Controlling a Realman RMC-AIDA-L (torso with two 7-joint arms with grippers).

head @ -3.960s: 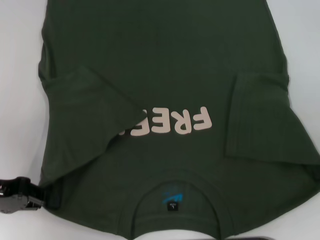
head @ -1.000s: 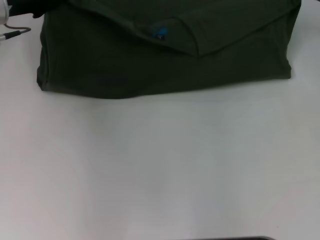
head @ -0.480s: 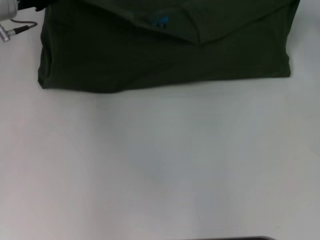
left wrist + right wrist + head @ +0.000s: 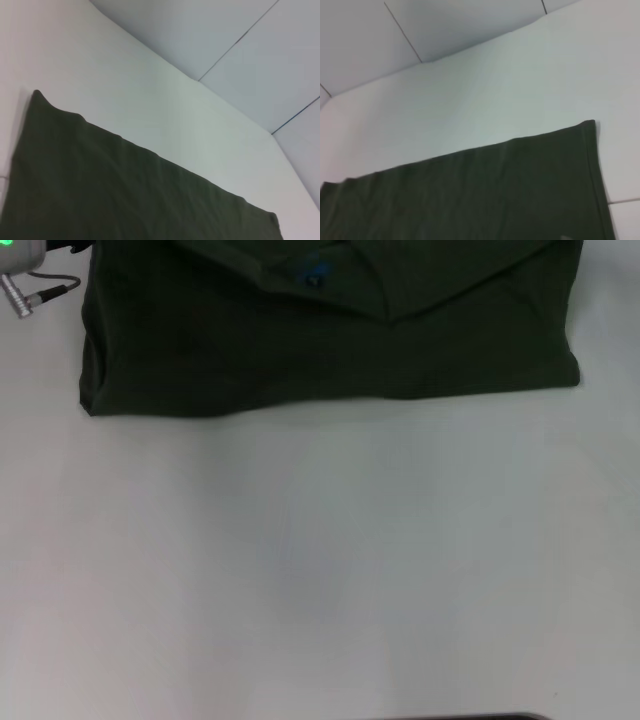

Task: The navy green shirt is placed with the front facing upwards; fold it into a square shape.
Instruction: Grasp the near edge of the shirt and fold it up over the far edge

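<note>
The navy green shirt [image 4: 330, 340] lies folded as a wide dark band along the far part of the white table. Its ribbed collar and small blue tag [image 4: 315, 275] face up on the top layer. The near fold edge runs straight from left to right. Both wrist views show a flat edge of the same shirt [image 4: 125, 195] [image 4: 485, 195] on the table. Of my left gripper, only the grey base with a green light [image 4: 20, 252] shows, just off the shirt's far left corner. The right gripper is out of view.
A cable plug [image 4: 22, 300] hangs beside the left arm, over the table [image 4: 320, 560]. A dark strip [image 4: 460, 717] shows at the near edge. Grey wall panels stand behind the table in both wrist views.
The collar half of the shirt has been folded over away from me, hiding the print. Over the last second the left arm shifted slightly to the right and away from me and the fold settled flatter.
</note>
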